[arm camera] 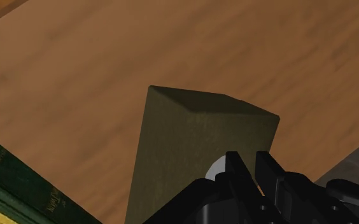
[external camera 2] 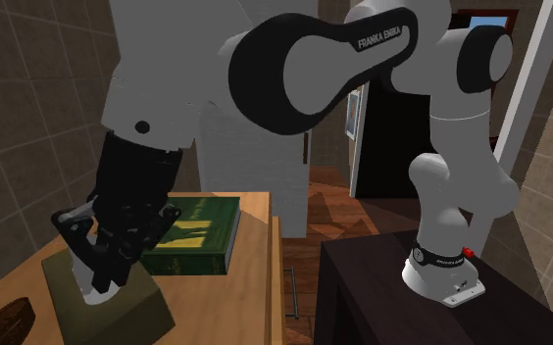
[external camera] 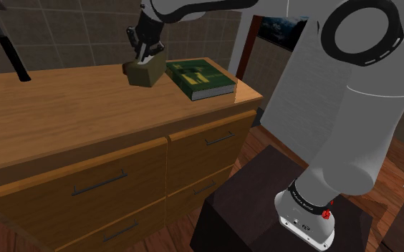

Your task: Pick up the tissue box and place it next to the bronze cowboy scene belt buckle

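The light wooden desk [external camera: 64, 107], a chest with metal-handled drawers, carries everything. The white arm [external camera: 351, 107] with dark joints rises from a dark box stand [external camera: 251, 207] and reaches over the desk's top. A green hardback book [external camera: 199, 77] lies flat near the desk's far corner. Just beside it, on the shoulder view's left, is the olive-green tissue box [external camera: 147, 73]. In the second exterior view it lies between the book and a dark brown rounded belt buckle [external camera 2: 5, 319]. The black claw [external camera: 145, 54] is down on the box's top. I cannot tell whether it grips the box or not.
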`<action>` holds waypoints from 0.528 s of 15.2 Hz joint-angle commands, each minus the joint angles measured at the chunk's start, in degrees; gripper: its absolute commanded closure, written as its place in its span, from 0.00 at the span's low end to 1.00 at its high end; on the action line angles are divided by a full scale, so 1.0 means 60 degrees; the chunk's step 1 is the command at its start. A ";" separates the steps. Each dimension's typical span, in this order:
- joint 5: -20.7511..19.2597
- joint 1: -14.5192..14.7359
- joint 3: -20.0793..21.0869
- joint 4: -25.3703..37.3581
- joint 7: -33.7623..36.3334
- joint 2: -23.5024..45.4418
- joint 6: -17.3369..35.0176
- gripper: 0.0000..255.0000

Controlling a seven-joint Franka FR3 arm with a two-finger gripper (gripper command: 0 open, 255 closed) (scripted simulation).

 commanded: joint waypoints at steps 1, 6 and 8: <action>0.0003 -0.0009 -0.0003 -0.0242 -0.0009 0.0000 0.0251 1.00; -0.0018 -0.0013 -0.0015 -0.0752 -0.0007 0.0095 0.0855 1.00; -0.0029 -0.0012 -0.0021 -0.0937 -0.0004 0.0147 0.1091 1.00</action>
